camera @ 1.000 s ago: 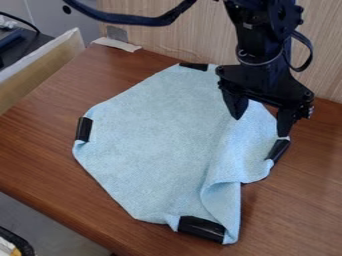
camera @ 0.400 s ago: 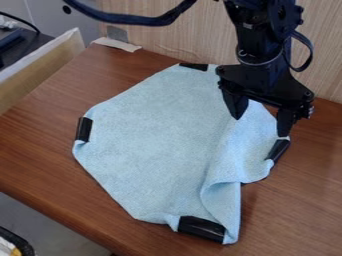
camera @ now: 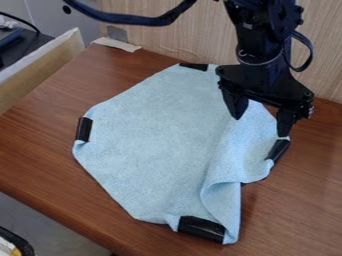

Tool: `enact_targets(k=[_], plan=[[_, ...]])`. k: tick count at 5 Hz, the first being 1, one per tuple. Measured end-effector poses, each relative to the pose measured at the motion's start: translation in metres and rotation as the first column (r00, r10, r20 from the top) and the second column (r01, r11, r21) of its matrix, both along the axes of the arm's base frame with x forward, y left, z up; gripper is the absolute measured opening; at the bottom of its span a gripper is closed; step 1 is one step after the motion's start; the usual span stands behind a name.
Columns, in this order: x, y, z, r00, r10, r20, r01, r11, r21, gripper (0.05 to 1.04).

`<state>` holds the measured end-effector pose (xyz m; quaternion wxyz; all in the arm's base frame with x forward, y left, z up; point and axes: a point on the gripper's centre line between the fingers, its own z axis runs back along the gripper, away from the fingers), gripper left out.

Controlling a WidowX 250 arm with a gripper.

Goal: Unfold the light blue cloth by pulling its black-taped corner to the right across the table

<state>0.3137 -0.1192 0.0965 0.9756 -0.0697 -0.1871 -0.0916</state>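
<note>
In the camera view, a light blue cloth lies on the brown desk, between the back edge along the wood panel and the front edge at lower left. The black gripper hangs over the cloth's right part, towards the back edge, its fingers spread wide with nothing held between them. One fingertip is over the cloth; the other is just beside the right tape, though whether it touches cannot be told. Three more black tapes sit at the cloth's rim: one towards the back edge, one on the left, one nearest the front. A fold runs from that front tape up towards the gripper. A pale scrap lies at the desk's back left corner, near a board along the left edge.
</note>
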Motion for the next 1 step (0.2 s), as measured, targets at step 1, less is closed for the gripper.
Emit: enact_targets(k=[1], plan=[[0.0,0.0,0.0005,1.0,0.0,0.001,0.0,1.0,-0.001,1.0]])
